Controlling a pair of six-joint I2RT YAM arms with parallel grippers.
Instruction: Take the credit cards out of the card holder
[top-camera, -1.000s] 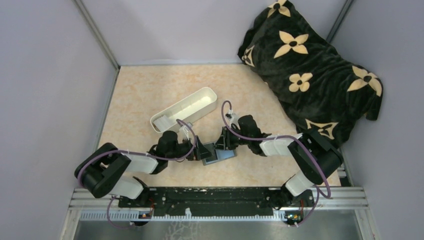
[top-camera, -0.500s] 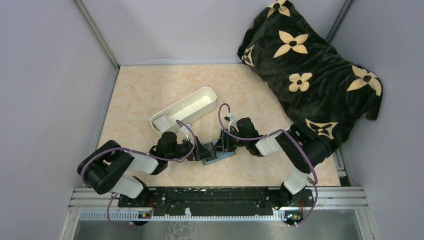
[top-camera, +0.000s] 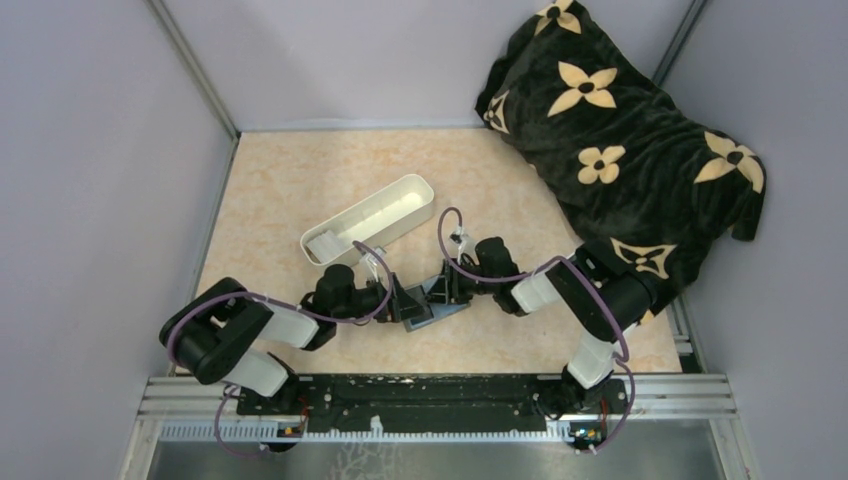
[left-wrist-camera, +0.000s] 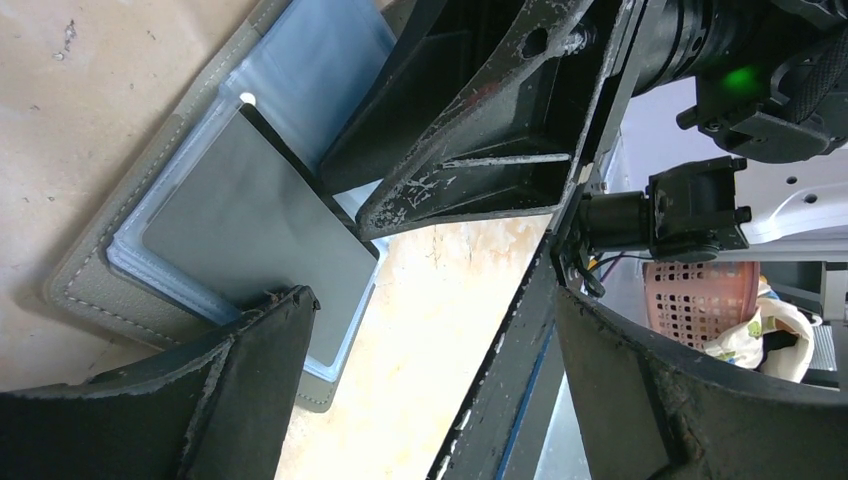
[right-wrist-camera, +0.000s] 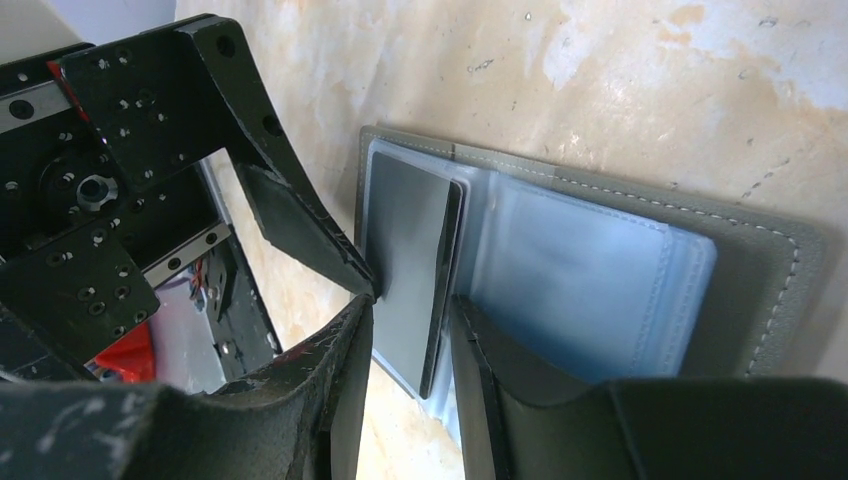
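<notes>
Grey card holder (right-wrist-camera: 760, 290) lies open flat on the table (top-camera: 300, 180) between my arms, with one dark card (right-wrist-camera: 410, 230) sitting among its blue-grey sleeves, so I judge no card is out yet. My right gripper (right-wrist-camera: 408, 312) straddles that card's free edge with narrow jaws, but I cannot tell whether they pinch it. My left gripper (left-wrist-camera: 435, 300) is spread wide and holds nothing, one finger down at the holder's edge.

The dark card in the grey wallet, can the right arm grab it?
Probably yes: the right end effector straddles the dark card, and the grey wallet lies open.
</notes>
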